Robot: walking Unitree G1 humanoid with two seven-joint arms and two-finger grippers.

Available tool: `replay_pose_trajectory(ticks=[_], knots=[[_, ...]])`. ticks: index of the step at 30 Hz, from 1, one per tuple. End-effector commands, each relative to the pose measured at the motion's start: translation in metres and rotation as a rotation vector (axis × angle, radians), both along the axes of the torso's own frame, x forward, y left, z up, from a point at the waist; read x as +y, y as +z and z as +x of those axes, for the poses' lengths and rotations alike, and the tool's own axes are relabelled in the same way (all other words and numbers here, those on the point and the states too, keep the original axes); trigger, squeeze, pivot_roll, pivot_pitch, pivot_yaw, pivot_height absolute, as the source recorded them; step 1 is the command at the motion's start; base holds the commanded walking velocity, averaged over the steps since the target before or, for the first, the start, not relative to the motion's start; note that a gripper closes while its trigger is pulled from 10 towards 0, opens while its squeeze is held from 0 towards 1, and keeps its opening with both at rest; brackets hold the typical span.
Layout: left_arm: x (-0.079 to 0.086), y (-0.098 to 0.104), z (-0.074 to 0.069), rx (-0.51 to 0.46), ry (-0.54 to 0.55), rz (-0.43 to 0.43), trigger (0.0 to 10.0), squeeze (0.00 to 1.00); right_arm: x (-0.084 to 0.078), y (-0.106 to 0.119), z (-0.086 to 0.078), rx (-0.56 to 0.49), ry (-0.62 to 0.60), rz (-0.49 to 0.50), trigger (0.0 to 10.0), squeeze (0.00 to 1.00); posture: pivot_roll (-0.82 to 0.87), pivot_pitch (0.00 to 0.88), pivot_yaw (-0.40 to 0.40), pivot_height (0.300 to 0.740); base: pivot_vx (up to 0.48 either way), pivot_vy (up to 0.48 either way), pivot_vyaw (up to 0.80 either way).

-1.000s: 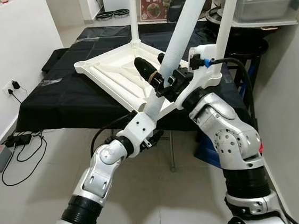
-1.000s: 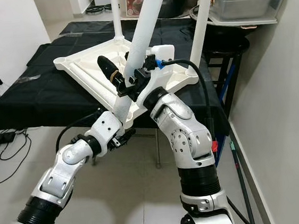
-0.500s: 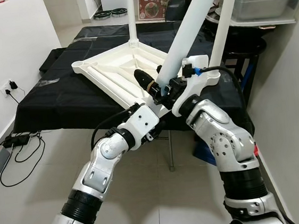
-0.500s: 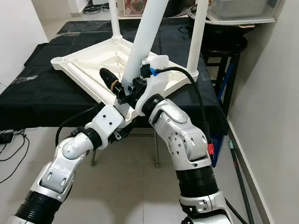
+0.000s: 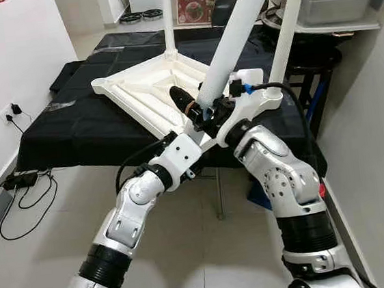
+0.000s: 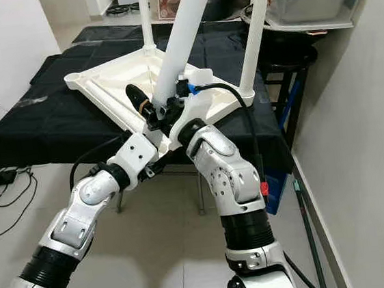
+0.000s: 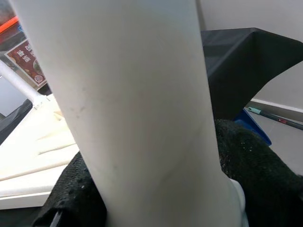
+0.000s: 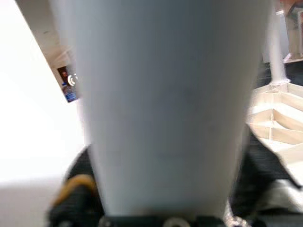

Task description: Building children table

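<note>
An upturned white tabletop [image 5: 147, 94] lies on a black-draped desk [image 5: 73, 129], with two white legs [image 5: 167, 19] standing upright at its far corners. Both the left tool [image 5: 186, 104] and the right tool [image 5: 217, 107] are clamped around the lower end of a third, tilted leg [image 5: 235, 33], at the tabletop's near corner.
</note>
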State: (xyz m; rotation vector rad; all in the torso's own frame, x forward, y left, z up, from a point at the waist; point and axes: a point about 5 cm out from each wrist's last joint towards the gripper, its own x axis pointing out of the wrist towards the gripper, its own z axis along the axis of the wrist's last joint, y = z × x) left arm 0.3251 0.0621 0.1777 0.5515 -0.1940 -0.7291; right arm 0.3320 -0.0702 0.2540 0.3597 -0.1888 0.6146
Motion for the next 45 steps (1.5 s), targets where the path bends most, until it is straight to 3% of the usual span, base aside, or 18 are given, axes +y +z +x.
replay_pose_trajectory(ticks=[1, 13, 15, 16, 19, 20, 25, 26, 34, 38, 44, 45], knots=[[-0.017, -0.001, -0.011, -0.025, -0.106, 0.033, 10.0, 0.00, 0.010, 0.009, 0.000, -0.035, 0.028, 0.012, 0.0, 0.00, 0.07, 0.039, -0.046, 0.740, 0.000, 0.000, 0.00], [-0.008, -0.001, -0.006, -0.034, -0.078, 0.050, 10.0, 0.00, 0.009, 0.010, 0.000, -0.046, 0.020, 0.013, 0.0, 0.00, 0.07, 0.027, -0.041, 0.740, 0.000, 0.000, 0.00], [-0.005, -0.002, -0.004, 0.004, -0.057, 0.030, 10.0, 0.00, 0.007, 0.007, 0.000, -0.038, 0.014, 0.014, 0.0, 0.00, 0.07, 0.024, -0.039, 0.740, 0.000, 0.000, 0.00], [-0.003, -0.001, -0.002, 0.024, -0.035, -0.011, 10.0, 0.80, 0.006, 0.004, 0.001, -0.032, 0.003, 0.014, 0.0, 0.00, 0.07, 0.019, -0.039, 0.740, 0.000, 0.000, 0.00], [-0.003, -0.001, -0.002, 0.024, -0.035, -0.011, 10.0, 0.80, 0.006, 0.004, 0.001, -0.032, 0.003, 0.014, 0.0, 0.00, 0.07, 0.019, -0.039, 0.740, 0.000, 0.000, 0.00], [-0.002, 0.001, -0.001, 0.025, -0.021, -0.043, 10.0, 1.00, 0.005, 0.004, 0.001, -0.031, -0.001, 0.014, 0.0, 0.00, 0.07, 0.019, -0.039, 0.740, 0.000, 0.000, 0.00], [-0.001, 0.004, 0.000, 0.013, -0.001, -0.049, 10.0, 1.00, 0.005, 0.004, 0.002, -0.032, -0.013, 0.019, 0.0, 0.00, 0.08, 0.016, -0.036, 0.740, 0.000, 0.000, 0.00], [0.001, 0.007, 0.001, -0.006, 0.018, -0.054, 10.0, 0.00, 0.004, 0.005, 0.002, -0.034, -0.017, 0.020, 0.0, 0.00, 0.08, 0.014, -0.036, 0.740, 0.000, 0.000, 0.00], [0.013, 0.020, 0.009, -0.059, 0.102, -0.107, 10.0, 0.00, -0.003, 0.001, 0.008, -0.024, -0.070, 0.016, 0.0, 0.00, 0.08, 0.007, -0.038, 0.740, 0.000, 0.000, 0.00], [0.015, 0.032, 0.007, -0.099, 0.131, -0.152, 10.0, 0.00, -0.019, -0.011, 0.023, 0.010, -0.193, 0.001, 0.0, 0.00, 0.09, 0.004, -0.042, 0.740, 0.000, 0.000, 0.00], [0.009, 0.037, 0.001, -0.104, 0.117, -0.183, 10.0, 0.00, -0.038, -0.009, 0.038, 0.014, -0.348, 0.011, 0.0, 0.00, 0.10, 0.003, -0.050, 0.740, 0.000, 0.000, 0.00], [0.007, 0.035, -0.005, -0.090, 0.107, -0.217, 10.0, 0.00, -0.049, -0.005, 0.042, -0.010, -0.429, -0.010, 3.8, 0.00, 0.11, 0.001, -0.053, 0.740, 0.000, 0.000, 0.00]])
